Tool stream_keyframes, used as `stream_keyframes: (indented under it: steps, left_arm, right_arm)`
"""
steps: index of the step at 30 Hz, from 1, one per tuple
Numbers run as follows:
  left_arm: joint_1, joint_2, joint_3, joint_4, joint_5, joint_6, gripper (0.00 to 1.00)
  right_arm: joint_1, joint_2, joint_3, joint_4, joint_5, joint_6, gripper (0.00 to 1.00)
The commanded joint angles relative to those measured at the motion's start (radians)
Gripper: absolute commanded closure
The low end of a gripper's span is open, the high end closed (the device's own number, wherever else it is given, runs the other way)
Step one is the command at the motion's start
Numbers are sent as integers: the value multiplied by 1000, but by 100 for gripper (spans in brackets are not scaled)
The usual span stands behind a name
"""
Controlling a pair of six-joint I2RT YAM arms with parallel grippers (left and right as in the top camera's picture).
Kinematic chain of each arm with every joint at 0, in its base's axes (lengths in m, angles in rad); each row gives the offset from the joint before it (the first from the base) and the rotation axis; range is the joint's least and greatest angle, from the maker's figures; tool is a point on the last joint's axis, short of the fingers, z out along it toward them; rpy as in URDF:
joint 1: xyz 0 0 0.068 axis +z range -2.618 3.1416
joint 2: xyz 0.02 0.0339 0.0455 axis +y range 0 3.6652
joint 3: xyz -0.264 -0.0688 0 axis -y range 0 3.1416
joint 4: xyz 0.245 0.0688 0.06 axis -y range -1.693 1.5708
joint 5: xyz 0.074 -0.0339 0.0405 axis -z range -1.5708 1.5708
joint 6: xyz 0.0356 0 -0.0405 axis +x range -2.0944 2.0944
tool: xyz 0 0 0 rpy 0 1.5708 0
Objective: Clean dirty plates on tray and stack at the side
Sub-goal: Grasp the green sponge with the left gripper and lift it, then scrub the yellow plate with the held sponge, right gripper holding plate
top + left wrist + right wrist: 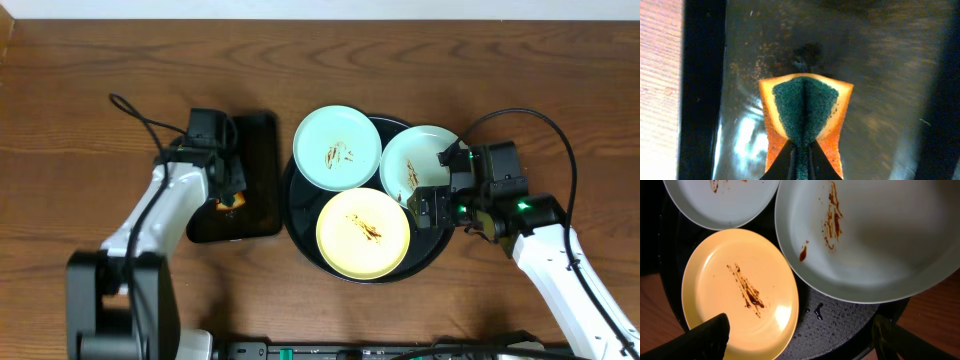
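— Right gripper (799, 335), how does it stand?
— Spread wide and empty, at the right side of the round tray (300, 208).
— And the left gripper (801, 157)?
— Over the rectangular tray (262, 170), left of the round one.
— What lies in the round one?
— A mint-blue plate (337, 148) far left, a second mint-blue plate (415, 165) far right, a yellow plate (362, 232) near, all smeared brown.
— Is the left one holding anything?
— Yes, pinched tight on an orange sponge (805, 105), its green face creased.
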State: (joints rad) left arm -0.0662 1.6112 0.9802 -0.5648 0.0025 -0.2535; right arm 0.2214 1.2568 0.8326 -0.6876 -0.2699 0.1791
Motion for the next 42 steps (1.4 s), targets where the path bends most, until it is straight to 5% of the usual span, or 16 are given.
stream_keyframes:
  steps: [1,13,20,25,42]
  left_arm:
    - [3,-85,27,-23,77,53,93]
    - [3,-98,27,-29,107,55,93]
    - [2,-123,27,-29,331,130,92]
    - [-38,-205,27,-29,357,130,93]
    - [-445,-180,23,-6,401,29,93]
  right_arm:
    - [7,5,19,1,11,7,12]
    - [7,5,19,0,11,7,13]
    - [7,5,18,-6,11,7,13]
    - [8,8,16,-21,7,7,13]
    - [94,238,3,-37,-8,53,47]
